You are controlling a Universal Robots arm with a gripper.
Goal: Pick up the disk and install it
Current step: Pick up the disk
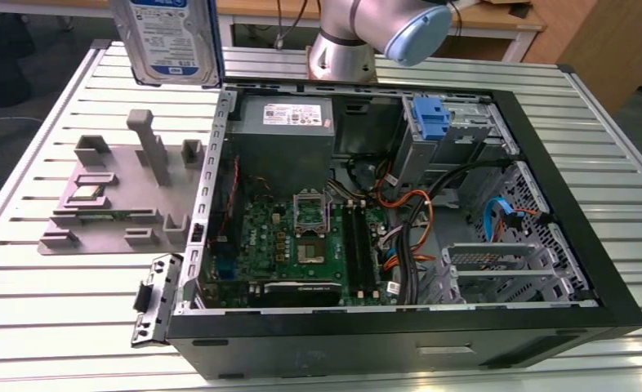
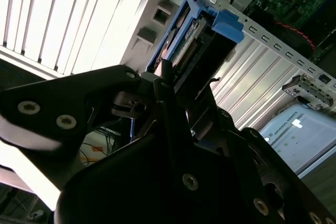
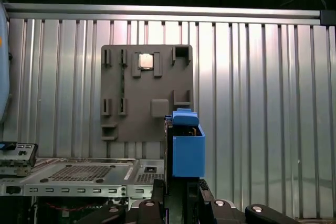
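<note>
The disk (image 1: pixel 174 41), a silver hard drive with a white-and-blue label in a blue carrier frame, hangs upright in the air above the table's far side, at the exterior view's left of the open computer case (image 1: pixel 615 278). In both wrist views my gripper (image 3: pixel 181 188) (image 2: pixel 176 85) is shut on the disk (image 3: pixel 187 148) (image 2: pixel 191 43), whose blue carrier sticks out beyond the black fingers (image 2: pixel 157 108). Below the disk lies the grey fixture plate (image 3: pixel 147 93).
The case lies open on the slatted metal table (image 1: pixel 60 310), with its motherboard (image 1: pixel 299 237), grey power-supply box (image 1: pixel 283 122) and a drive cage with a tall blue bracket (image 1: pixel 430 122). The grey fixture plate (image 1: pixel 114 196) sits at the case's left in the exterior view. The arm's base (image 1: pixel 343 49) stands behind.
</note>
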